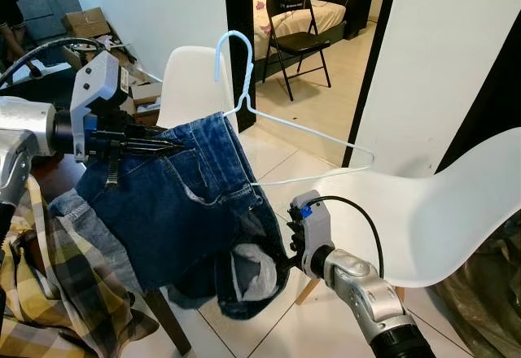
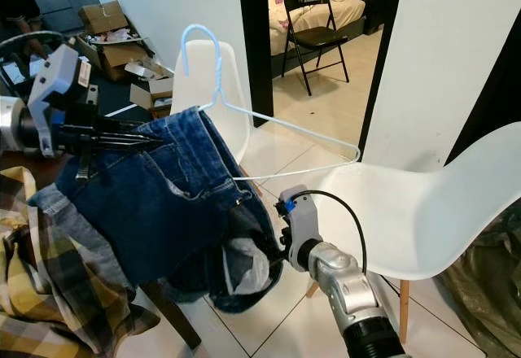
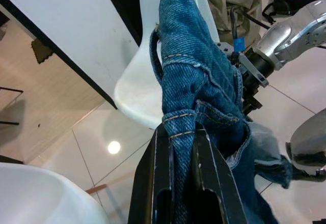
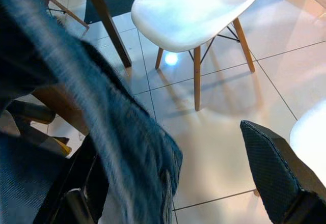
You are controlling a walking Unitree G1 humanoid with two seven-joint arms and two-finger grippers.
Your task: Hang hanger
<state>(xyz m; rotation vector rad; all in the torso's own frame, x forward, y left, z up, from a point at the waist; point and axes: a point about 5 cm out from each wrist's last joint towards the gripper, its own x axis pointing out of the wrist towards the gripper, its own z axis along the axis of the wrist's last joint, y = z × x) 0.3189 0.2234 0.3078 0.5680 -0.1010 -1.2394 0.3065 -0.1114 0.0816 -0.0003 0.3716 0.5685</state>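
A pair of blue jeans hangs in mid-air, draped over one arm of a pale blue wire hanger whose hook points up. My left gripper is shut on the waistband, seen close in the left wrist view with denim pinched between the black fingers. My right gripper is low at the jeans' open waistband. In the right wrist view its fingers stand wide apart with denim hanging between them.
A white shell chair stands at the right, another behind the jeans. A plaid shirt lies at the lower left. A doorway leads to a black folding chair. Cardboard boxes sit at the far left.
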